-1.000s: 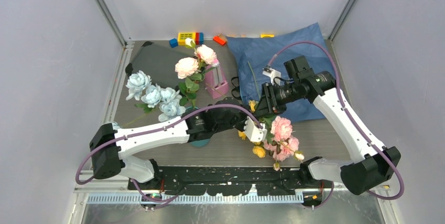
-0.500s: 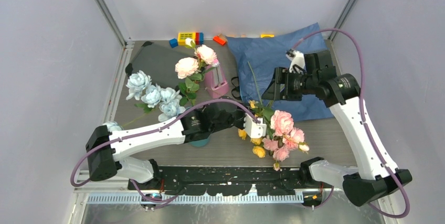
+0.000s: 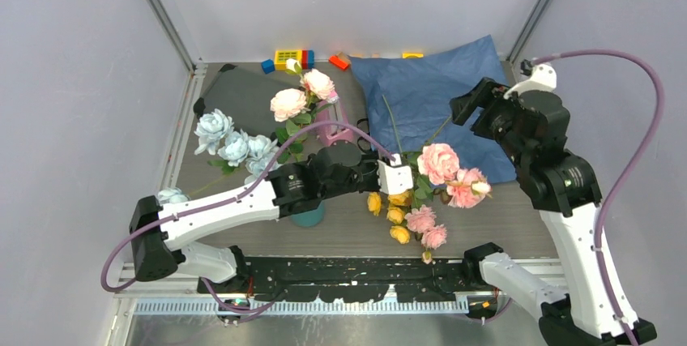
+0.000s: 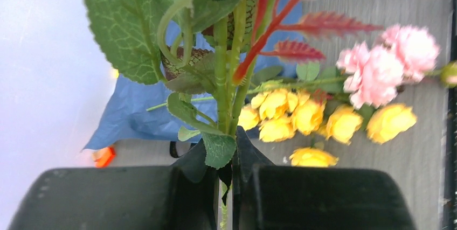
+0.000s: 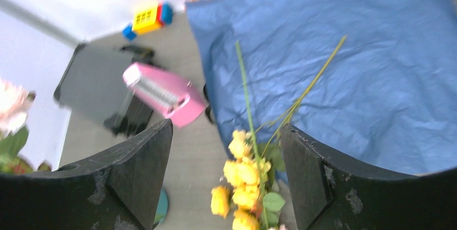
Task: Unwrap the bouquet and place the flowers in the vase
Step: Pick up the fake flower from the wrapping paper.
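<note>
Pink metronome (image 5: 161, 92) lies at 10-11 of the flowers (image 3: 438, 162), blue paper at 12. Teal vase (image 3: 309, 217) at 9 of them, L arm crossing over it. L gripper (image 4: 233, 157) pinched tight on green stems. R gripper (image 5: 226, 149) spread wide, empty, over paper.

left arm (image 3: 227, 210) stretches from its base at the near left across to the middle of the table, low and almost level. left hand (image 4: 227, 160) has its fingers pinched together on the green stems of the flowers (image 3: 438, 162). right arm (image 3: 571, 200) stands tall at the right, wrist bent inward. right hand (image 5: 225, 131) hangs above the table, fingers spread wide, holding nothing.
</note>
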`<action>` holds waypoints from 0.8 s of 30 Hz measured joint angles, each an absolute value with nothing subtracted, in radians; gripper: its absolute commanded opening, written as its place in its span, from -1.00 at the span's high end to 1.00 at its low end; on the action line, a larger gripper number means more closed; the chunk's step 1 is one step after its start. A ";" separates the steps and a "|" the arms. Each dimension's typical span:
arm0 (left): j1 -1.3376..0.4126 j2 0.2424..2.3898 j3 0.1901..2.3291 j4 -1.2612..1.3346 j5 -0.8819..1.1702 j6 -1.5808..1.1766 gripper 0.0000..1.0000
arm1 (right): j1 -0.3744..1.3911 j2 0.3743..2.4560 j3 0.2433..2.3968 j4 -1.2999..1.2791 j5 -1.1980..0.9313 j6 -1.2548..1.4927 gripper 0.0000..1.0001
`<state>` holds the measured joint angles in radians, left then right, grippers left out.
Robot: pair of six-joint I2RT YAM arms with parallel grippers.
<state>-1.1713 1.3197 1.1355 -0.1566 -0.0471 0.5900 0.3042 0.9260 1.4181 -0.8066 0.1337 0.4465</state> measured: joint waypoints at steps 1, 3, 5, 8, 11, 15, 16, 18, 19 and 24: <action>-1.171 1.320 1.151 -0.165 -0.042 0.567 1.00 | 0.304 0.904 1.400 -0.788 0.178 0.452 -0.57; -1.170 1.320 1.193 -0.183 -0.025 0.511 1.00 | 0.304 0.862 1.362 -0.757 0.246 0.459 -0.57; -1.168 1.320 1.242 -0.208 -0.010 0.461 1.00 | 0.304 0.823 1.320 -0.735 0.305 0.467 -0.57; -1.156 1.319 1.302 -0.239 0.015 0.393 1.00 | 0.304 0.771 1.258 -0.695 0.372 0.474 -0.57; -1.126 1.311 1.353 -0.285 0.066 0.300 1.00 | 0.304 0.730 1.184 -0.648 0.424 0.475 -0.58; -1.061 1.303 1.428 -0.367 0.132 0.189 1.00 | 0.304 0.704 1.096 -0.608 0.470 0.478 -0.58; -1.045 1.303 1.456 -0.393 0.146 0.163 1.00 | 0.304 0.702 1.079 -0.597 0.476 0.479 -0.58; -1.016 1.303 1.520 -0.455 0.170 0.120 1.00 | 0.304 0.702 1.050 -0.582 0.484 0.482 -0.58; -1.002 1.304 1.558 -0.487 0.179 0.101 1.00 | 0.304 0.703 1.037 -0.575 0.487 0.484 -0.58; -0.941 1.320 1.758 -0.630 0.216 0.000 1.00 | 0.304 0.707 0.984 -0.543 0.498 0.494 -0.58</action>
